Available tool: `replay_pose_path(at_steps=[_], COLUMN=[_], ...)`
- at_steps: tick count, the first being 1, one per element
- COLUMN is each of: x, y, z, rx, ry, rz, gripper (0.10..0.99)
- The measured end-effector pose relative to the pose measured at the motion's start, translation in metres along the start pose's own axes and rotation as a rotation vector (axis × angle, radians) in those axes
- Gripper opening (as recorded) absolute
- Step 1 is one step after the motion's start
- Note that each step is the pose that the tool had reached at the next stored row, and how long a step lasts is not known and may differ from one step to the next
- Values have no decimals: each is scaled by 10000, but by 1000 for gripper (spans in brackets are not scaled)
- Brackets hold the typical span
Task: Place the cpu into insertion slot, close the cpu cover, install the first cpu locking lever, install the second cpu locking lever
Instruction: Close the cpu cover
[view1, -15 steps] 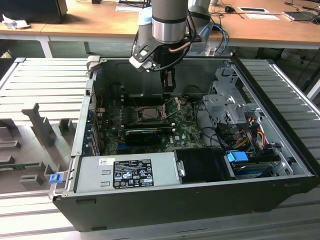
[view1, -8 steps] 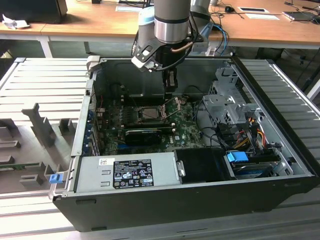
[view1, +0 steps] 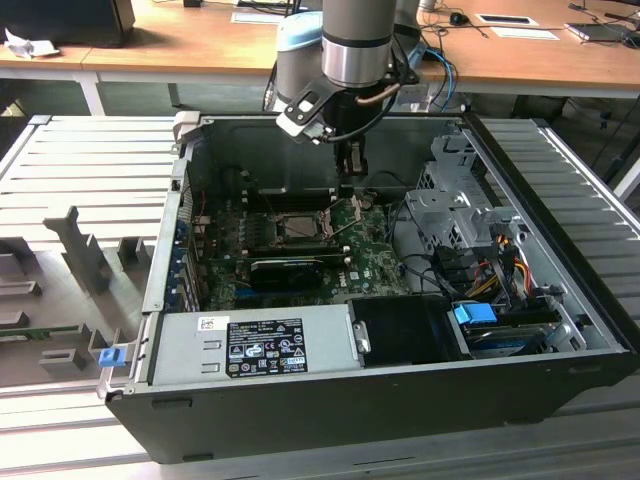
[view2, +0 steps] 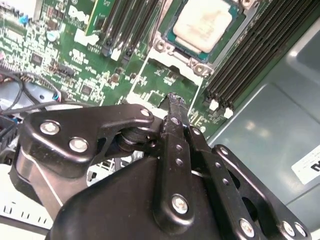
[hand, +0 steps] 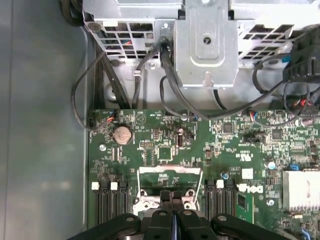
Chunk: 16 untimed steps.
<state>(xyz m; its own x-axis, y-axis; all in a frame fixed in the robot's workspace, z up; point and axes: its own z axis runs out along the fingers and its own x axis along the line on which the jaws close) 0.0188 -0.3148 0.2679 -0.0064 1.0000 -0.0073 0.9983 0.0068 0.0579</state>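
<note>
cpu (view2: 207, 22) seated, jaws closed nr cover (hand: 170, 169) edge

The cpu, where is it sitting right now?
In the second wrist view the cpu lies in the insertion slot, with black memory slots on both sides, just beyond the shut claw.

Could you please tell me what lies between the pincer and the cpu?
In the second wrist view, the open cpu cover lies between the shut pincer and the cpu.
</note>
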Motion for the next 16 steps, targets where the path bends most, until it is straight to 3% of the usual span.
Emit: replay_pose_path(at_steps=[5, 8, 16], x=[-1, -12, -13], y=[57, 68, 233], z=[29, 63, 104], rx=[21, 22, 24], ry=[3, -45, -55], rz=[-110, -114, -115], gripper=[106, 106, 106])
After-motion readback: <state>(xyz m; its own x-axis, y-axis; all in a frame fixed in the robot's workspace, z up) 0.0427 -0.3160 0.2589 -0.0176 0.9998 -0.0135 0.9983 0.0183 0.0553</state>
